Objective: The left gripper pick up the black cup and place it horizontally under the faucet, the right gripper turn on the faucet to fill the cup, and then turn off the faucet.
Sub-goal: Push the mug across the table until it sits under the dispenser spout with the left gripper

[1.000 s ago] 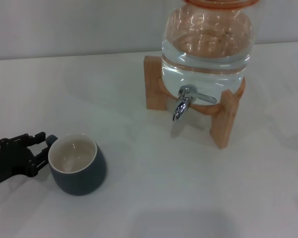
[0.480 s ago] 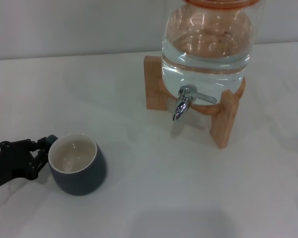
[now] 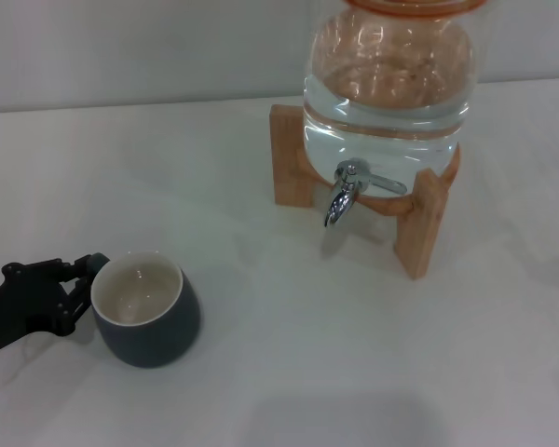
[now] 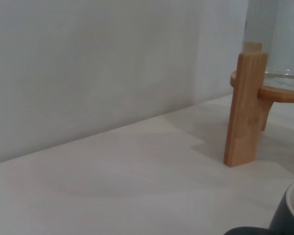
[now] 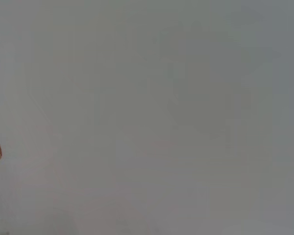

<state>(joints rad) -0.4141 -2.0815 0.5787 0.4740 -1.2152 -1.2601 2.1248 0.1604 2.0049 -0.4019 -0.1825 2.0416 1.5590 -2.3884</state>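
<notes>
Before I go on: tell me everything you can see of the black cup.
The black cup is a squat, rounded charcoal mug, cream-white and empty inside. It stands upright on the white table, well short of the faucet. The left gripper is at its handle side; the handle itself is hidden.

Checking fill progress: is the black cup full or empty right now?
Empty. The black cup stands upright, its cream inside bare and dry, away from the faucet, which shows no stream.
</notes>
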